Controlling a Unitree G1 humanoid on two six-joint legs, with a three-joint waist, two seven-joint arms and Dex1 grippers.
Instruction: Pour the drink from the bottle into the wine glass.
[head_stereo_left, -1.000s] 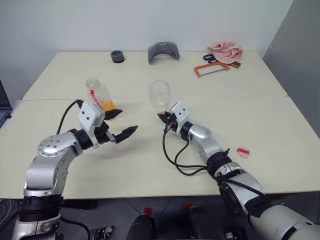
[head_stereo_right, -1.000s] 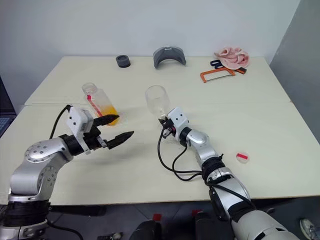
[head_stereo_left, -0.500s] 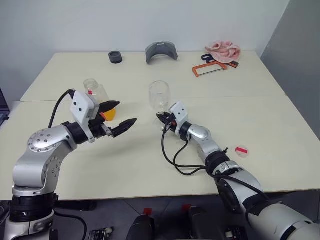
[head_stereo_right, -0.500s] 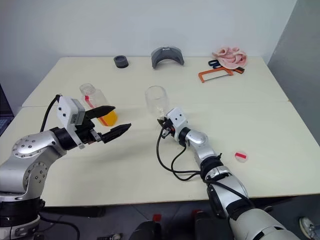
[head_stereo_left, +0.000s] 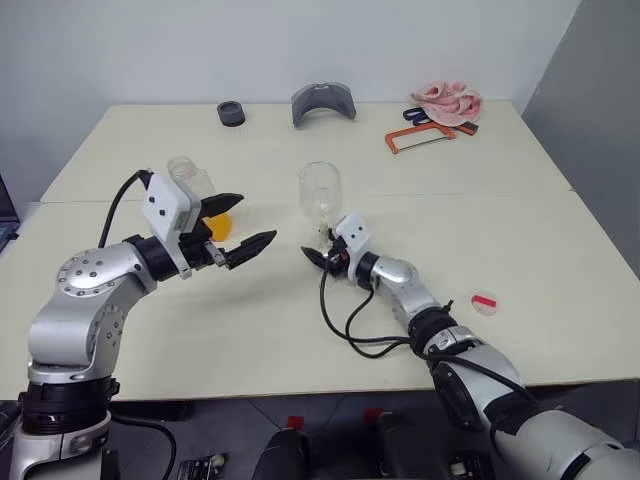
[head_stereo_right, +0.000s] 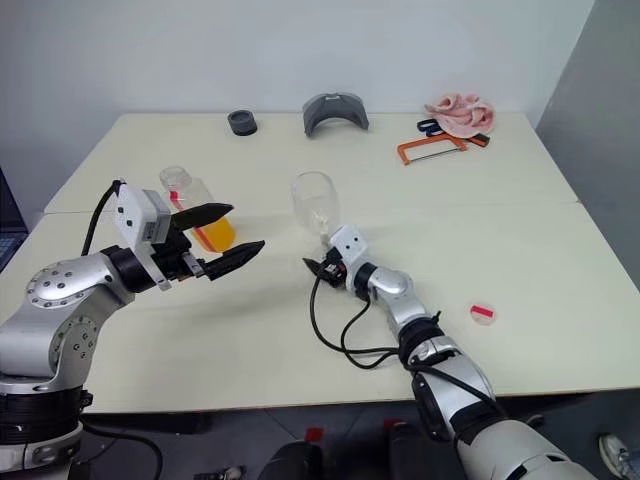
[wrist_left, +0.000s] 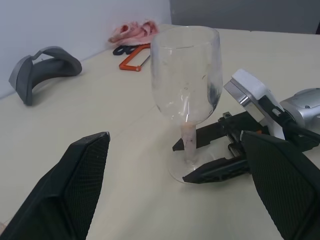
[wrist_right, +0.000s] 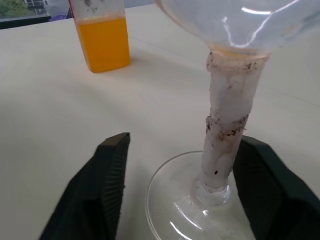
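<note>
The wine glass (head_stereo_left: 320, 193) stands upright near the table's middle, its stem (wrist_right: 227, 132) wrapped in stained white tape. My right gripper (head_stereo_left: 318, 256) is open low at the glass's foot, one finger (wrist_right: 113, 176) on each side of the stem. To the left stands the bottle (head_stereo_right: 188, 196), uncapped, with orange drink (wrist_right: 102, 44) in its lower part. My left gripper (head_stereo_left: 257, 218) hovers open just in front of the bottle, hiding part of it, and points toward the wine glass (wrist_left: 186, 80). Nothing is between its fingers (wrist_left: 82, 172).
A small red-and-white cap (head_stereo_left: 485, 301) lies on the table to the right. Along the far edge are a black round piece (head_stereo_left: 231, 113), a grey curved part (head_stereo_left: 324, 102), an orange hacksaw (head_stereo_left: 420, 138) and a pink cloth (head_stereo_left: 447, 101). A seam (head_stereo_left: 480, 193) crosses the tabletop.
My right gripper, shut at the glass stem before, has opened. My left gripper has risen a little in front of the bottle and stays open.
</note>
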